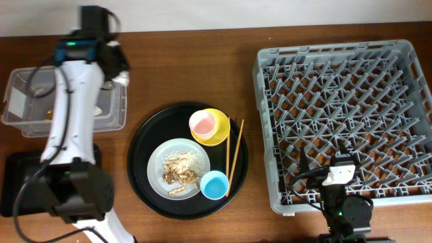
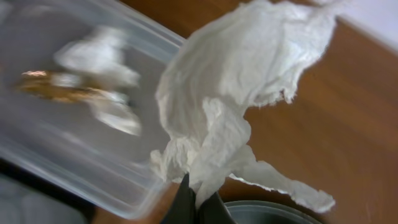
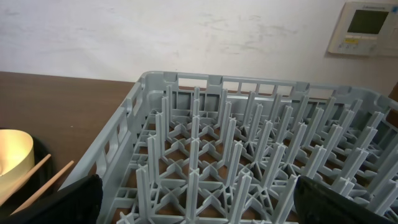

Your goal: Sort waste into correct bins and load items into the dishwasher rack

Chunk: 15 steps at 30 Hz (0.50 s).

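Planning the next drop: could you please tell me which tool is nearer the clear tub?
Left. The left tool is at the tub's right end; the right tool is over the rack.

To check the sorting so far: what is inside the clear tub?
The tub holds a crumpled white napkin and a gold-brown wrapper, blurred in the wrist view. Overhead, the left arm covers its middle, so more may lie there.

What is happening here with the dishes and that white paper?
The left arm's fingers pinch a crumpled white paper napkin at the edge of the clear plastic tub, which holds other waste. The right arm's fingers hang open by the grey plastic dishwasher rack, holding nothing. The yellow bowl, small pink cup, light-blue cup, grey-white plate of food scraps and wooden chopsticks sit on the round black tray, not yet loaded.
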Available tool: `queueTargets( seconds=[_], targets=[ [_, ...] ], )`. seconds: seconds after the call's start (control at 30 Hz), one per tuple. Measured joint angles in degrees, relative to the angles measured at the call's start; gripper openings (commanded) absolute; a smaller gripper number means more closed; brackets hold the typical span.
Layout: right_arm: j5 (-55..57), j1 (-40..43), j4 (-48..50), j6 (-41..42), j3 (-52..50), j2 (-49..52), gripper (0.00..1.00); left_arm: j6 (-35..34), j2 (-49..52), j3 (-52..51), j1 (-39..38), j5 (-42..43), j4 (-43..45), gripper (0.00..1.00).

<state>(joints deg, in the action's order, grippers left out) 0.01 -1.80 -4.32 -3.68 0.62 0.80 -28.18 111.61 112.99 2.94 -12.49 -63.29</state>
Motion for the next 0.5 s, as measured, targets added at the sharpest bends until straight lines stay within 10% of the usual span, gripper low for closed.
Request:
queueTargets(
  seconds=[0.17, 0.2, 0.27, 0.5],
  targets=[
    [0.00, 0.02, 0.00, 0.02, 0.00, 0.00, 0.98, -8.90, 0.57, 0.04, 8.57, -2.95, 0.22, 0.08],
    [0.00, 0.02, 0.00, 0.00, 0.00, 0.00, 0.98, -10.01, 0.57, 0.04, 9.77, -3.15, 0.33, 0.24],
    [0.00, 0.00, 0.02, 0.00, 0.00, 0.00, 0.98, -11.69, 0.57, 0.04, 11.89, -3.17, 0.81, 0.99],
    [0.00, 0.00, 0.00, 0.00, 0.00, 0.00, 0.98, -13.88, 0.57, 0.04, 14.84, -2.21, -0.52, 0.99]
  ],
)
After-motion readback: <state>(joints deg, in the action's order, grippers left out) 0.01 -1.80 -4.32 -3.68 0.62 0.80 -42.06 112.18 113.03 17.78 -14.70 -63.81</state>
